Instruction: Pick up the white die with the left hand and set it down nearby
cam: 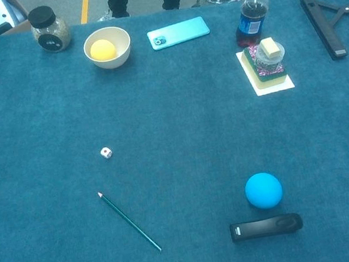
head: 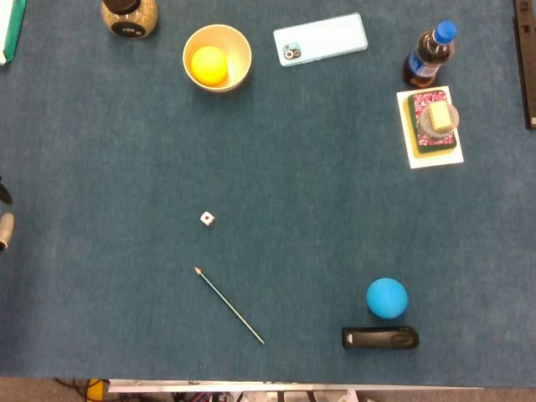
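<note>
The white die point(head: 207, 219) point(cam: 105, 152) lies alone on the blue table cloth, left of centre, with nothing touching it. At the far left edge of the head view a small dark and grey sliver of my left hand point(head: 4, 219) shows, well to the left of the die; its fingers are cut off by the frame. The chest view shows no hand. My right hand appears in neither view.
A green pencil point(head: 229, 306) lies just in front of the die. A blue ball point(head: 386, 297) and black stapler point(head: 379, 337) sit front right. At the back stand a bowl point(head: 239, 43) holding a yellow ball, a phone point(head: 321, 38), a jar point(head: 130, 17), and a bottle point(head: 430, 55).
</note>
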You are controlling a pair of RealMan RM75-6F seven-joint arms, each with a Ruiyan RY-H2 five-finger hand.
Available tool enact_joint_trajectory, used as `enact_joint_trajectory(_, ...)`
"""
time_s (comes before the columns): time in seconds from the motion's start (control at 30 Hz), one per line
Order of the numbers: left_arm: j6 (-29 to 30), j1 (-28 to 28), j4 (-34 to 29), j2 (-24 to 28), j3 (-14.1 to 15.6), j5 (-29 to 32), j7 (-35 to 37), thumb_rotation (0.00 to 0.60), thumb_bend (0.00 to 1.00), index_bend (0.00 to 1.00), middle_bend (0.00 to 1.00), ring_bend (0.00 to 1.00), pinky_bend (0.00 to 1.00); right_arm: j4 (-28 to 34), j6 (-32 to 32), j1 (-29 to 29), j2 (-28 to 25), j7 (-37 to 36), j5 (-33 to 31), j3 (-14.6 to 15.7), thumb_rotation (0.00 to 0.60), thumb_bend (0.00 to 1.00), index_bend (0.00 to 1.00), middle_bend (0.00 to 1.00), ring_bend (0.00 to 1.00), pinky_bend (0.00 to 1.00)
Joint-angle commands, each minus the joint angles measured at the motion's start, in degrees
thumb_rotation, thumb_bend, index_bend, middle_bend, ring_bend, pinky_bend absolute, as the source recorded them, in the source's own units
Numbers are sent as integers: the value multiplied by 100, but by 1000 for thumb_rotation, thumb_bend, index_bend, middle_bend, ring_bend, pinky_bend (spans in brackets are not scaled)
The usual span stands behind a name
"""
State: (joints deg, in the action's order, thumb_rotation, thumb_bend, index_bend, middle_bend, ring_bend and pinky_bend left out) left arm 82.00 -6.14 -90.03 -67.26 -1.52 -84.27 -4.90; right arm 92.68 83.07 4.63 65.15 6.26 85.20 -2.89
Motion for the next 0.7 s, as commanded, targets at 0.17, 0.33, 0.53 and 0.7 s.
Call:
enact_joint_trajectory(0.17,-13,-1,-5,8,16,-10,10,600,372,469,324,224,441,-4,-27,0,33,26,-1,24,600,98,490,387,256,265)
enact_joint_trajectory(0.33,7,10,-30,7,24,-20,8,600,372,469,324,224,441,-53,-64,24,48,-25,-21,7,600,98,490,387,256,265)
enact_joint_trajectory(0.53,-108,-26,48,-119,84,-44,-26,600,372,469,324,224,441,-156,-186,63,55,-173,-110,-11,600,98,490,387,256,265)
enact_joint_trajectory(0.7,-183,-87,115,-243,211,-293,85,600,372,469,324,224,441,-78,-84,84,46,-156,63,-8,600,98,490,387,256,265)
